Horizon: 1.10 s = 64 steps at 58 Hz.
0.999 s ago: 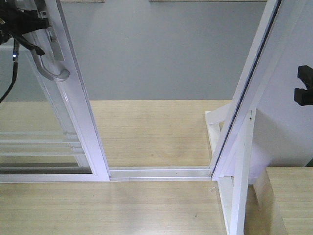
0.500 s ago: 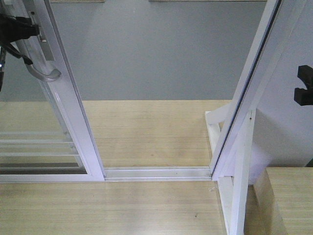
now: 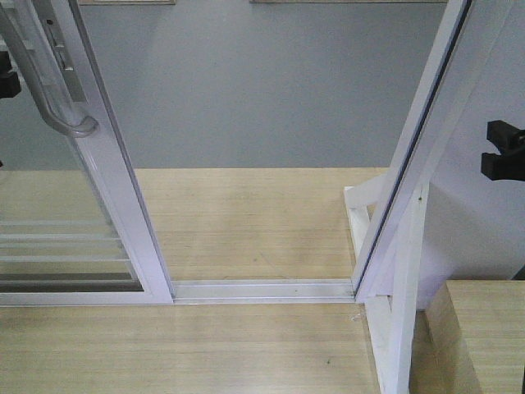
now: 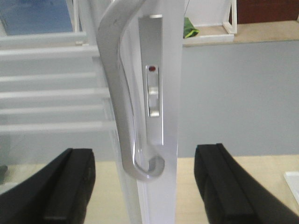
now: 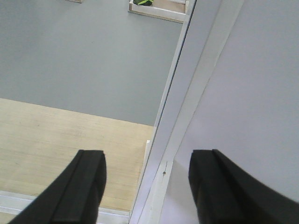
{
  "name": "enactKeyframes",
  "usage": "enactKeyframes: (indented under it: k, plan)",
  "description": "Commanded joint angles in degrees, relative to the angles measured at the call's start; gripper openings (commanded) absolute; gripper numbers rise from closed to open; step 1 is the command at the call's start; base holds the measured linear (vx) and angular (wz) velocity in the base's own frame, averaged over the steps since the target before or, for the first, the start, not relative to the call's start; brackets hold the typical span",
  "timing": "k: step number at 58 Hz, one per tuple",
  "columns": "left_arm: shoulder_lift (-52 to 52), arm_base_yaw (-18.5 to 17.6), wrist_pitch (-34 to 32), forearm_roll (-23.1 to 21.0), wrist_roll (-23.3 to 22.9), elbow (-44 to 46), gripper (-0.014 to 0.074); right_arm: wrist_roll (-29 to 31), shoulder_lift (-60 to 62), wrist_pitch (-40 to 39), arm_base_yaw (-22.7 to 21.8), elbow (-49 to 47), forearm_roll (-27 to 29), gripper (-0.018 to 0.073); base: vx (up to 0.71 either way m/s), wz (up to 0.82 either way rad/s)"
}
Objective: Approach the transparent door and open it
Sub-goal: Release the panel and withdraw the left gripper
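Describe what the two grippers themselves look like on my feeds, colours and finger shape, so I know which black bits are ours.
Both are matte black. The left gripper shows two thick, flat-faced fingers with squared edges, unmarked. The right gripper looks the same: blocky black fingers, no markings. In the front view only a small black piece of each shows at the frame edges. No cables are visible now.

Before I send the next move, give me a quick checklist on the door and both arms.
1. Transparent door slid aside from the frame post: ok, a wide gap stands open over the floor track.
2. Left gripper off the handle: ok, jaws open, one on each side of the handle, touching nothing.
3. Right gripper free: ok, jaws open and empty, by the post.
4. Doorway floor free of objects: ok.
5. Gap wide enough for the base: cannot tell.
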State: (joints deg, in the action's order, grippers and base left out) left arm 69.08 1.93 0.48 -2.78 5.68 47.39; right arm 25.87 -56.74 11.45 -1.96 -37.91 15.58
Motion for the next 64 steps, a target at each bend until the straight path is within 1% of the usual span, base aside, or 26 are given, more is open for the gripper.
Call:
enactKeyframes:
  k: [1, 16, 32, 51, 57, 64]
  plan:
    - [-4.3, -0.3, -1.4, -0.5, -0.6, 0.1, 0.0565, 0.3, 0.5, -4.9, -0.4, -1.6, 0.1, 0.0455, 0.00, 0.00]
    - [-10.7, -0.3, 2.5, -0.6, -0.6, -3.2, 0.0565, 0.0, 0.5, -4.4, -0.4, -1.6, 0.1, 0.0455, 0.00, 0.00]
    - [-11.2, -0.3, 9.0, -0.6, -0.6, -3.2, 0.0565, 0.0, 0.5, -4.4, -0.4, -1.6, 0.1, 0.0455, 0.00, 0.00]
    - [-11.2, -0.3, 10.0, -0.1, -0.1, -3.2, 0.0564, 0.0, 0.5, -4.4, -0.4, -1.6, 0.1, 0.0455, 0.00, 0.00]
    - [-12.4, -0.3, 9.9, -0.2, -0.6, -4.0, 0.0534, 0.0, 0.5, -4.4, -0.4, -1.6, 0.1, 0.0455, 0.00, 0.00]
    - [-16.5, -0.3, 8.5, -0.4, -0.6, -6.4, 0.0451, 0.0, 0.5, -4.4, -0.4, -1.6, 0.1, 0.0455, 0.00, 0.00]
